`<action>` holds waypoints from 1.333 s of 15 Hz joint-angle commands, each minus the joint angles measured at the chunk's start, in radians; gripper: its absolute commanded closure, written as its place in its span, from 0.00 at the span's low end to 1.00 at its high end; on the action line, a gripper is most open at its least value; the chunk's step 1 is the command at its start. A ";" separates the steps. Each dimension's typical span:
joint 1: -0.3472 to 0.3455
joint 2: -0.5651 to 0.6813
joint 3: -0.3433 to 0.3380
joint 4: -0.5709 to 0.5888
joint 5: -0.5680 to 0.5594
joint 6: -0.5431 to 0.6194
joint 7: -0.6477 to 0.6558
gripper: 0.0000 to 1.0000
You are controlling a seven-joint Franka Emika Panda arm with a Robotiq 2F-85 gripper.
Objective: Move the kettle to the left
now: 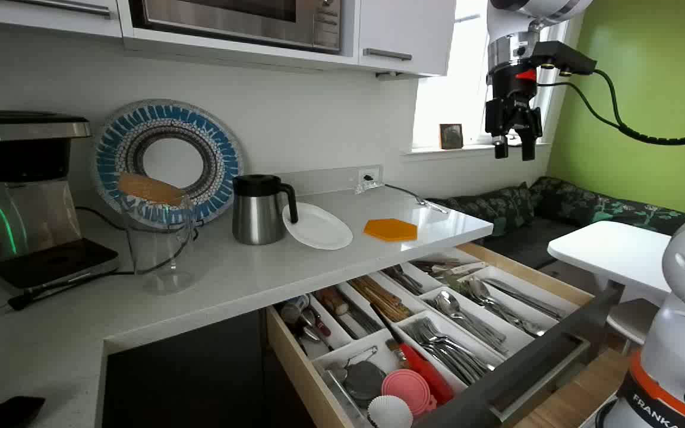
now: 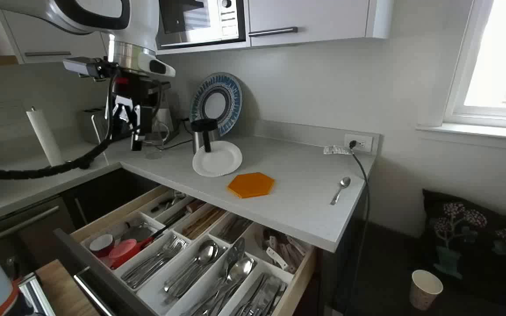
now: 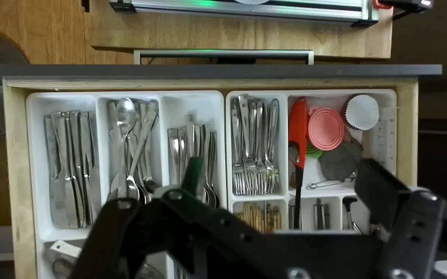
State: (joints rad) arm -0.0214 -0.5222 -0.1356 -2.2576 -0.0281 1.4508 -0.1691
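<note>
Steel kettle (image 1: 258, 220) stood upright on bench (image 1: 247, 270); claw (image 1: 515, 150) hung spread, empty. Good practice required gripping the handle (image 1: 292, 205) squarely, lifting clear of the plate (image 1: 323, 230).

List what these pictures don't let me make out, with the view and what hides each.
Black-lidded cylindrical brushed-steel kettle: lower body hidden by the shallow white plate in an exterior view.
Flat black object: cut off by the lower-left corner of an exterior view; unidentifiable.
White-handled utensil: rest blocked by the black two-fingered gripper in the wrist view.
</note>
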 commanded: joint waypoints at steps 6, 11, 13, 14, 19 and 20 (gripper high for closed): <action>-0.011 0.002 0.009 0.002 0.004 -0.002 -0.004 0.00; 0.093 0.084 0.081 0.077 0.045 0.218 -0.119 0.00; 0.138 0.134 0.120 0.110 0.062 0.298 -0.153 0.00; 0.159 0.160 0.137 0.125 0.067 0.342 -0.172 0.00; 0.234 0.329 0.202 0.209 0.085 0.599 -0.306 0.00; 0.242 0.363 0.210 0.225 0.093 0.654 -0.334 0.00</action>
State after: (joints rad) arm 0.2013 -0.2658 0.0577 -2.0991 0.0399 1.9980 -0.4113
